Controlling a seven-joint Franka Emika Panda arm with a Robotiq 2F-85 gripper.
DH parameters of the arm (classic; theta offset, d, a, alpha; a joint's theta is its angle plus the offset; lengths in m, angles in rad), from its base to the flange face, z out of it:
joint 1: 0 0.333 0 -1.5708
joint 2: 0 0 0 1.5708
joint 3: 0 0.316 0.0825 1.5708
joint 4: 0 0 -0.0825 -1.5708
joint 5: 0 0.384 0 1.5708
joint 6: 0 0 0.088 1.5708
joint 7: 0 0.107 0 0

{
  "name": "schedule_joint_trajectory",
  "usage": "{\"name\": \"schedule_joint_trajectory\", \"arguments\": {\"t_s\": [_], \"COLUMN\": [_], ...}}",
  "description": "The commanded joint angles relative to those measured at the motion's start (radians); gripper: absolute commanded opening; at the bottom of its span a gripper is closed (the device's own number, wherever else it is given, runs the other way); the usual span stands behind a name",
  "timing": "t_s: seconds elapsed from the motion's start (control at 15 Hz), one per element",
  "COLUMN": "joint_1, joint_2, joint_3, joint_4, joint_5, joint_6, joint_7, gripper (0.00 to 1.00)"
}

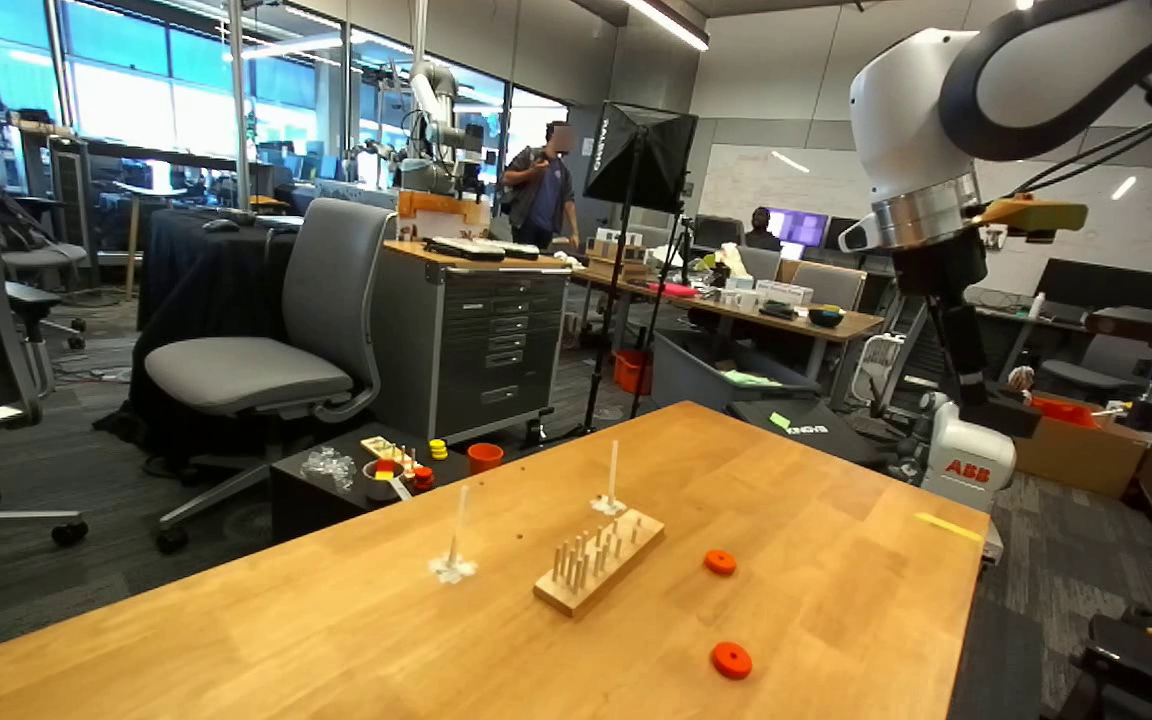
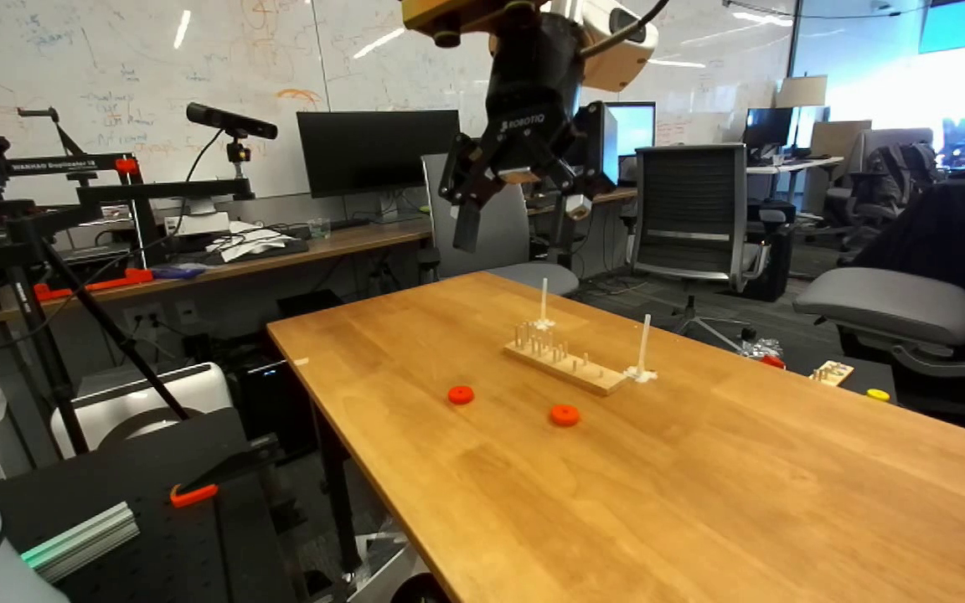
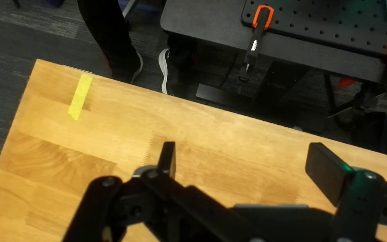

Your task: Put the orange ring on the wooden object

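Note:
Two small orange rings lie flat and apart on the wooden table: a ring (image 1: 720, 562) (image 2: 461, 395) and another ring (image 1: 725, 665) (image 2: 565, 416), in both exterior views. The wooden object (image 1: 621, 557) (image 2: 566, 367), a flat light-wood base with several thin upright pegs, lies beside them; no ring shows on its pegs. My gripper (image 2: 523, 224) is high above the table, open and empty, apart from the rings and the base. In the wrist view its two fingers (image 3: 242, 148) stand wide apart over bare tabletop. The rings and the wooden object are out of the wrist view.
Two thin pale sticks (image 1: 456, 535) (image 1: 613, 475) stand upright on small white feet near the base, one close to its end. Yellow tape (image 3: 80, 96) marks a table corner. A black bench (image 3: 207, 25) with clamps and a person's leg (image 3: 113, 40) are beyond the table edge.

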Motion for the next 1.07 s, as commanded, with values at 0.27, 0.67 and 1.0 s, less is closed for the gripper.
{"name": "schedule_joint_trajectory", "arguments": {"t_s": [0.27, 0.67, 1.0], "joint_1": [0.003, 0.008, 0.029], "joint_2": [0.207, 0.365, 0.495], "joint_3": [0.012, 0.017, 0.005], "joint_4": [0.175, 0.273, 0.380], "joint_5": [0.106, 0.209, 0.234], "joint_6": [-0.035, 0.056, 0.140], "joint_7": [0.095, 0.229, 0.388], "gripper": [1.00, 1.00, 1.00]}}
